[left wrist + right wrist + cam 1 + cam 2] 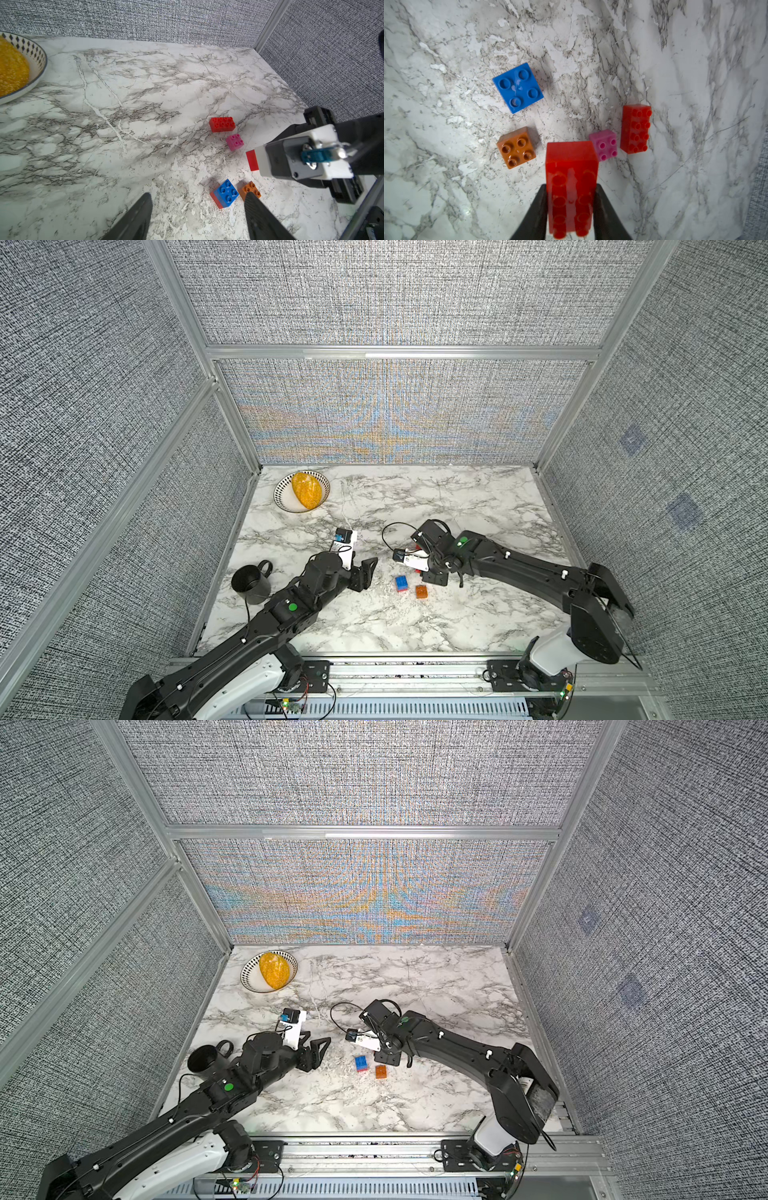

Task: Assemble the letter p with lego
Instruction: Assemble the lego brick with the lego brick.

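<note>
My right gripper [571,187] is shut on a long red lego brick [571,166] and holds it above the table. Below it lie a blue brick [518,88], an orange one [516,147], a pink one [605,145] and a second long red brick [635,128], all apart. In the left wrist view the blue brick [226,192] sits on a small red brick [216,199]. My left gripper [198,195] is open and holds nothing, with one fingertip [252,199] in front of the orange brick [248,188]. The letter p is not in view.
A patterned bowl [282,499] holding a yellow-orange lump stands at the back left. A black mug [250,583] stands beside the left arm. Grey panel walls close the marble table [415,626] on three sides.
</note>
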You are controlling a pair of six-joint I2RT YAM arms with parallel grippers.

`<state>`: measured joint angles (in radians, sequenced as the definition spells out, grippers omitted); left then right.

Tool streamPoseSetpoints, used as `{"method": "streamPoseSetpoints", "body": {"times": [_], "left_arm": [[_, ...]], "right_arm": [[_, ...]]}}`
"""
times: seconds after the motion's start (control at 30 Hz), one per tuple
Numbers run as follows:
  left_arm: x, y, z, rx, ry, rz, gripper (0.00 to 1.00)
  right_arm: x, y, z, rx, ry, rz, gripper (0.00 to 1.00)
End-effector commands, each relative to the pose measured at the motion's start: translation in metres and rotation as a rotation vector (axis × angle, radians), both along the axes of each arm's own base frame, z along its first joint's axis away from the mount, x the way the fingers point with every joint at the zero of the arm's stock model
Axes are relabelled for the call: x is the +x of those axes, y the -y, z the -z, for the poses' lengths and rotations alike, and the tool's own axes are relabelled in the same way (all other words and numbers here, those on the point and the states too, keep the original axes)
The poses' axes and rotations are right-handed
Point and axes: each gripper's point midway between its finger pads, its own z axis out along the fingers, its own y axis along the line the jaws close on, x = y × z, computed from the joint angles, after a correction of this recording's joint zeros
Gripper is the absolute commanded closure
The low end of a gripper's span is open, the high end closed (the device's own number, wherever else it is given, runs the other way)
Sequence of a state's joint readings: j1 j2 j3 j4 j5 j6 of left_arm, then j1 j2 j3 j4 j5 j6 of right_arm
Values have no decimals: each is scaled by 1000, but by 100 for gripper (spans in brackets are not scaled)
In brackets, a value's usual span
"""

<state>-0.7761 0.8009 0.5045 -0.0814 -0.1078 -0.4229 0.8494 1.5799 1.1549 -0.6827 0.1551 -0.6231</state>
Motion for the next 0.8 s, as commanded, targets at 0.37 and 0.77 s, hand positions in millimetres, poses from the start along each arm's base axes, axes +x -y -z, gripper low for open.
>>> {"method": "streamPoseSetpoints", "body": {"times": [0.37,0.77], "left_arm": [[7,-77,-3,96,4,-365,29],[4,-89,-9,92,5,-386,28]], "right_arm": [[6,-31,1,-140,33,-319,100],[-16,-48,19,-174,-20,-386,100]]}}
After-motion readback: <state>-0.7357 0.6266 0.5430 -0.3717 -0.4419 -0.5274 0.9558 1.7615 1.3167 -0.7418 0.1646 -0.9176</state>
